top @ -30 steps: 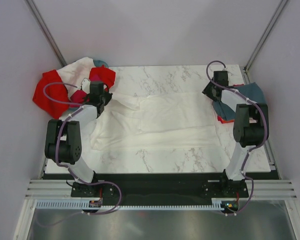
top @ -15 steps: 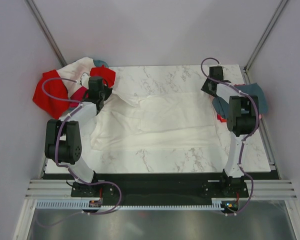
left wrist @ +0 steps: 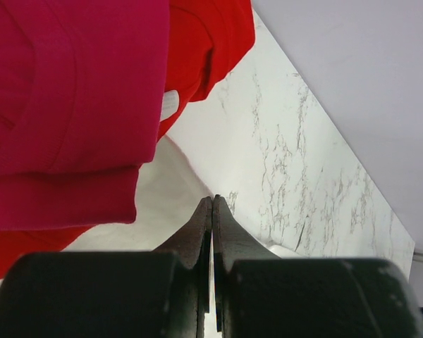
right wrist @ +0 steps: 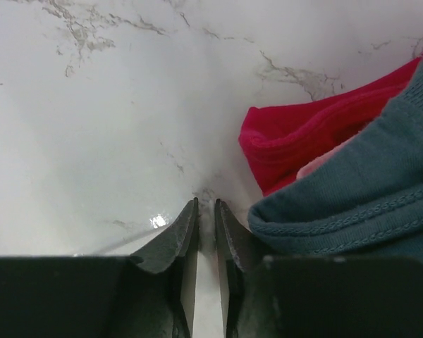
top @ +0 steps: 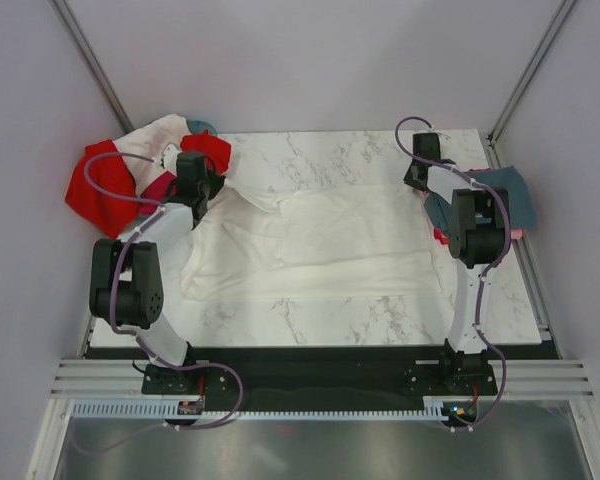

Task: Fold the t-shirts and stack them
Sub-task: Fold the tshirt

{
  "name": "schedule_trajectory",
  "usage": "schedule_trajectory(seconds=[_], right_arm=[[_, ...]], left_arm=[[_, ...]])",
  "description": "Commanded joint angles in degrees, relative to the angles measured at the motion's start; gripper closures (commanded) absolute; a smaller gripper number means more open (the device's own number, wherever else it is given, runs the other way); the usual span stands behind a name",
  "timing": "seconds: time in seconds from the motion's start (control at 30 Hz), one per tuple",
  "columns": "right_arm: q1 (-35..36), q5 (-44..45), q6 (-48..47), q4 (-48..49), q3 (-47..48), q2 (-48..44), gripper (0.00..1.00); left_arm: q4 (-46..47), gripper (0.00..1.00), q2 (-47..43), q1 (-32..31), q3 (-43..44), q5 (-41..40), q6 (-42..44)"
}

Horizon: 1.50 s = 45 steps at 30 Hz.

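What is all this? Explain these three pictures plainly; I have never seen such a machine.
It is a robot: a left arm and a right arm bolted at the near edge of a marble table, each ending in a two-finger gripper. The wide picture looks down from above and behind them; the other two come from a camera on each wrist. A white t-shirt lies spread across the middle. A red t-shirt and a magenta t-shirt are heaped at the far left; a grey-blue t-shirt lies over a crimson t-shirt at the right. The left gripper is shut over the white t-shirt's edge; whether it pinches cloth I cannot tell. The right gripper is closing on the white t-shirt's far right corner.
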Motion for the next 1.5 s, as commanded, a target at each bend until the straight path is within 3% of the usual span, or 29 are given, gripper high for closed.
schedule_trajectory(seconds=[0.0,0.23,0.67,1.47], right_arm=[[0.77,1.98,-1.21,-1.41,1.84,-1.21,0.79],[1.21,2.77,-1.04,-2.55,1.14,-4.90,1.00],[1.21,0.67,0.19,-4.13,-2.55,-11.67,1.00],[-0.37,-3.64,2.13,-4.48,-17.58,-24.24,1.00]], left_arm=[[2.17,0.98,-1.89,0.26,3.17,0.50,2.60],[2.00,0.98,-3.92,0.26,3.88,0.50,2.86],[-0.37,0.98,-9.19,0.26,3.00,0.41,3.74],[-8.11,0.98,-25.18,-1.93,-7.36,-1.78,4.00]])
